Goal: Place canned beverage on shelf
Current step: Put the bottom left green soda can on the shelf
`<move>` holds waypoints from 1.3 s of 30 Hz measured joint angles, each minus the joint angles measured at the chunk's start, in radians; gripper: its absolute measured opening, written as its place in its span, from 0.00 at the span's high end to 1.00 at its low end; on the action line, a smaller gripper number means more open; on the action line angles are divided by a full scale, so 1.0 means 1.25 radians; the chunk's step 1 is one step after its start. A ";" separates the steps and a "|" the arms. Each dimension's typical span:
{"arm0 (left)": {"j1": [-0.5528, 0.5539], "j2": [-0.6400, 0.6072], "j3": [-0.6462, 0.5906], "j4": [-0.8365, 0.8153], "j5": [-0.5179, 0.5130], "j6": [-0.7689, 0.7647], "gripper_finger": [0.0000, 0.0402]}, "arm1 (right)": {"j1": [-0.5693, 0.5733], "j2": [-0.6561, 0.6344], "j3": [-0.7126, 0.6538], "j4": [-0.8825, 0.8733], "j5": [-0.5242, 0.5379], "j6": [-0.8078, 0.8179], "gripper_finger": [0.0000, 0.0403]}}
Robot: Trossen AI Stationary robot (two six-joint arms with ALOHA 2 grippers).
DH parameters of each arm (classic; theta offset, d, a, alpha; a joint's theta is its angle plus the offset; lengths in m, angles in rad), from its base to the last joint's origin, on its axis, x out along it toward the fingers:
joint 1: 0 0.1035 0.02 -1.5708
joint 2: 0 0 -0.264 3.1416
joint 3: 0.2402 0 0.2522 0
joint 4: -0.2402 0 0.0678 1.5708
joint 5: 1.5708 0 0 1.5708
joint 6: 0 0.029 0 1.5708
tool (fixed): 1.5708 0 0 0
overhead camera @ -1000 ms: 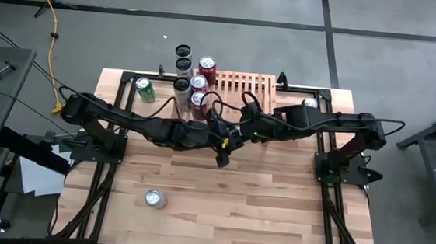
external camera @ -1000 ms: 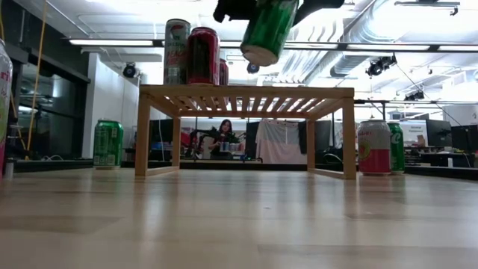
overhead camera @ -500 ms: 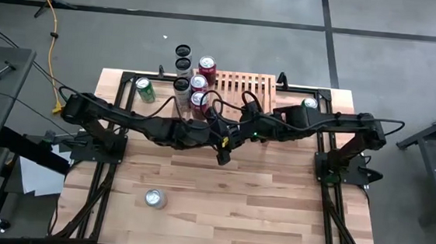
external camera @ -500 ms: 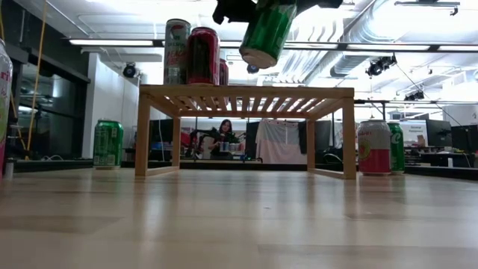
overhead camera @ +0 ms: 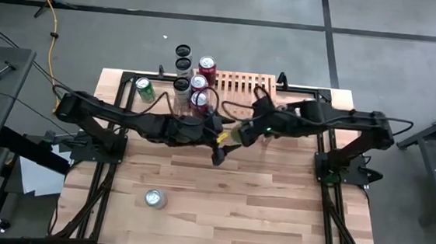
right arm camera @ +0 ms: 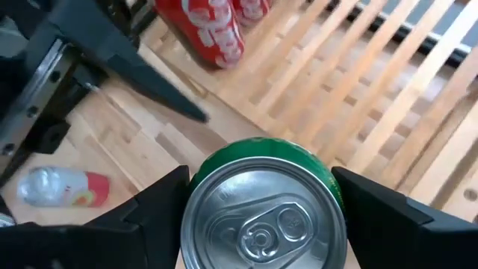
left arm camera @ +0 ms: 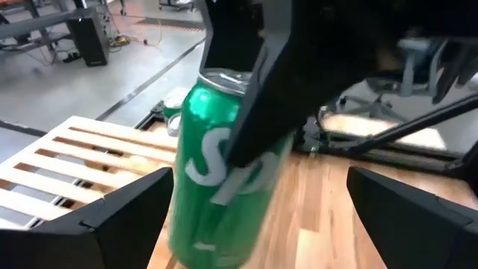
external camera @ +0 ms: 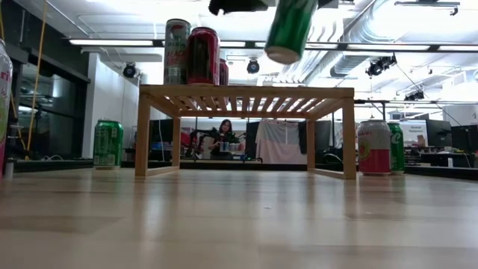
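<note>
We are seeing the tilted green can (external camera: 290,30) shifting rightward above the slatted light-wood shelf (external camera: 246,93). The right gripper (right arm camera: 261,217) is clamping it; the left gripper (left arm camera: 258,217) is gaping empty beside it.

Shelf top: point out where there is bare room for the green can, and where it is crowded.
The shelf is bare from the red cans across to its right end, nothing but open slats. Its left end is crowded: red cans packed beside tall slim cans. The right gripper holds the green can higher than the shelf top.
</note>
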 joint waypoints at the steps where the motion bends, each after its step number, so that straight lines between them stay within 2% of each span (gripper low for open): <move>1: -0.002 -0.014 0.003 -0.017 0.001 -0.005 0.03 | -0.002 -0.010 0.000 0.002 0.001 -0.006 0.31; 7: -0.027 -0.136 0.030 -0.162 0.002 -0.053 0.03 | -0.040 -0.062 0.002 -0.006 -0.008 -0.054 0.31; 10: -0.046 -0.218 0.032 -0.166 -0.003 -0.059 0.03 | -0.070 -0.057 0.007 0.011 -0.044 -0.083 0.31; 15: -0.077 -0.339 0.033 -0.154 -0.083 -0.059 0.02 | -0.112 0.011 0.088 0.024 -0.073 -0.169 0.31; 19: -0.097 -0.401 0.033 -0.153 -0.138 -0.059 0.02 | -0.137 0.094 0.194 -0.002 -0.078 -0.229 0.31; 23: -0.109 -0.420 0.033 -0.154 -0.154 -0.059 0.02 | -0.152 0.188 0.304 -0.055 -0.078 -0.283 0.31; 30: -0.112 -0.398 0.032 -0.155 -0.161 -0.060 0.02 | -0.169 0.321 0.455 -0.115 -0.099 -0.329 0.31; 39: -0.112 -0.392 0.031 -0.100 -0.149 -0.081 0.02 | -0.181 0.376 0.465 -0.136 -0.117 -0.333 0.31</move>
